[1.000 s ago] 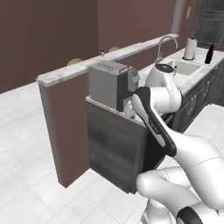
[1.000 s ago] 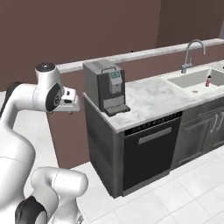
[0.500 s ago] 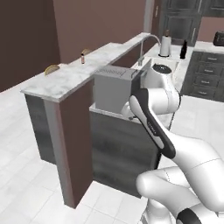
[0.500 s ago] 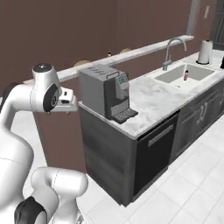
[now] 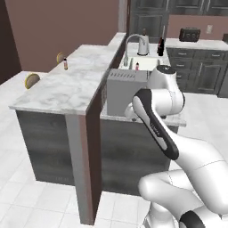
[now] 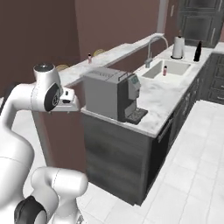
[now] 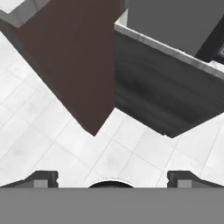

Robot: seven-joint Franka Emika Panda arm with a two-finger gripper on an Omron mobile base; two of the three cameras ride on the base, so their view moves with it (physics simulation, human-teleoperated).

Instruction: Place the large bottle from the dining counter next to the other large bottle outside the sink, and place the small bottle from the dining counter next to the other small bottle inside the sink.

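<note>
Left base view shows the dining worktop, a marbled slab running from near left toward the far wall, with a small bottle standing on its far left part beside the gold stool tops. I cannot make out the brown large bottle on that slab; a thin dark shape far along it is too small to name. Beyond the grey coffee machine lies the sink with its curved steel tap; a second small bottle stands inside the basin, and the near-black large bottle stands outside it on the far right, next to a white jug-like thing.

The pincer hangs spread wide and empty, its tips far apart, looking down at the tiled floor beside the dark end of the cabinet.

Risks, as I judge them: the hand sits close in front of the coffee machine, so a swing toward the dining worktop could clip it or the brown upright panel. The small bottle is narrow and light; a reach from this low, distant stance could knock it over or roll it toward the far edge. The two small bottles look alike, so picking up the one in the basin would be a mistake.
</note>
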